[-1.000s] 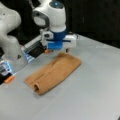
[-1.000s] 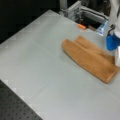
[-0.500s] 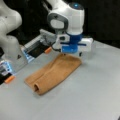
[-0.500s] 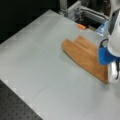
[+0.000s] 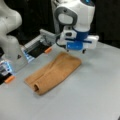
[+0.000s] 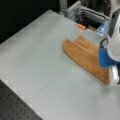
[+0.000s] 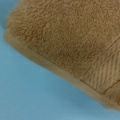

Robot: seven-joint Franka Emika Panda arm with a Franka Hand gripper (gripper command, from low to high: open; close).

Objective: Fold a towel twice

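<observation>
The light brown terry-cloth towel (image 5: 53, 73) lies on the pale grey table (image 5: 95, 95), folded into a long narrow strip that runs from about seven o'clock to one o'clock in a front view. Its seven o'clock end shows a rolled, open fold. In a front view the same towel (image 6: 83, 56) stretches from ten o'clock toward four o'clock. My white and blue gripper (image 5: 83, 51) hangs just above the strip's one o'clock end; my fingers are wide open. My wrist view is filled by the towel (image 7: 67, 42), its folded edge and one smoother woven band toward four o'clock.
</observation>
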